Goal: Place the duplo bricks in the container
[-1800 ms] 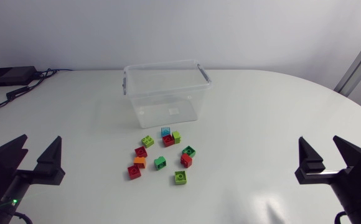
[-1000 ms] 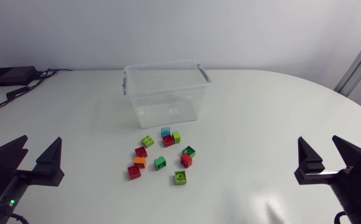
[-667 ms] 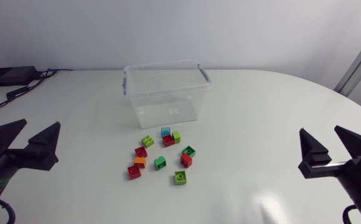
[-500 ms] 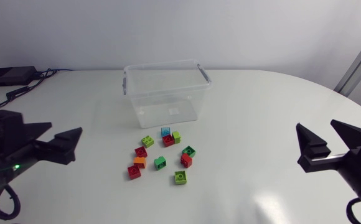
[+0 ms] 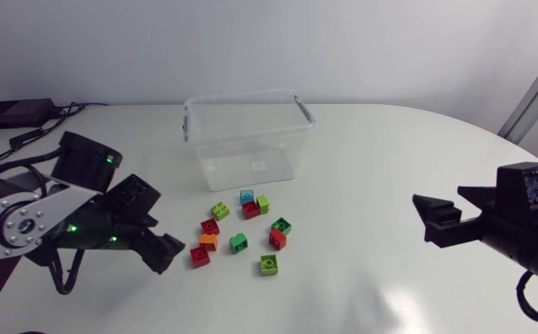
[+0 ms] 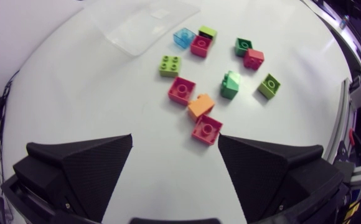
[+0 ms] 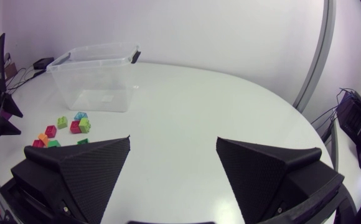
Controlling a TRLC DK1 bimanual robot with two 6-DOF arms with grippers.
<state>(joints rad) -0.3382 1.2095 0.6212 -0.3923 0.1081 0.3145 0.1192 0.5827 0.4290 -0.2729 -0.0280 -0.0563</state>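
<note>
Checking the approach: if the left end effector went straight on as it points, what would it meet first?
Probably the nearest red brick, just ahead of the left end effector, though depth is unclear.

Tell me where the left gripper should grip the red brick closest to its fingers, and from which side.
Probably from straight above, pinching the red brick across its two side walls. It sits upside down, and the orange brick crowds its far wall, so the two walls turned toward either finger of the left gripper look freest.
</note>
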